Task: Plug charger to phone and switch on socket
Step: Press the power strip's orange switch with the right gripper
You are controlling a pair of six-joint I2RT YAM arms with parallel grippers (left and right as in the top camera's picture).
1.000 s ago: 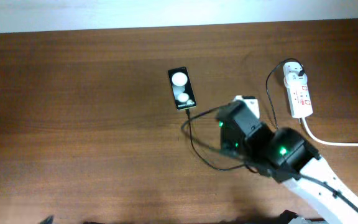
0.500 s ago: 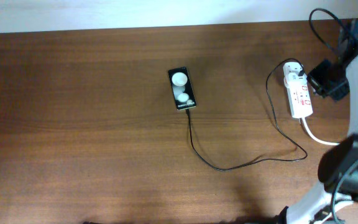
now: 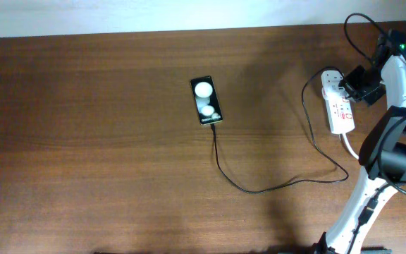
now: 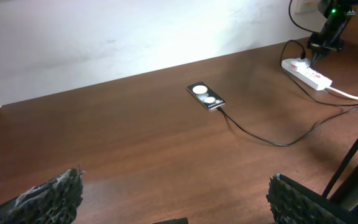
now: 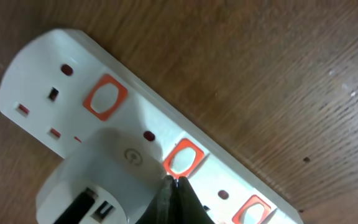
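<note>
The black phone (image 3: 206, 101) with two white round patches lies mid-table; it also shows in the left wrist view (image 4: 206, 96). The thin black charger cable (image 3: 259, 189) runs from the phone's near end to a white plug (image 3: 331, 80) seated in the white socket strip (image 3: 340, 111). My right gripper (image 3: 349, 86) is shut and empty, its tips (image 5: 174, 182) at the edge of a red switch (image 5: 183, 158) on the strip (image 5: 135, 124), beside the plug (image 5: 89, 190). My left gripper (image 4: 173, 199) is open and empty, high over the near table.
The strip's thick white cord (image 3: 390, 163) trails to the right edge. The right arm's base (image 3: 292, 252) stands at the table's right side. A pale wall (image 4: 135, 37) rises behind the table's far edge.
My right arm swung from near the phone to the socket strip at far right, then closed in on it. The cable now lies uncovered.
</note>
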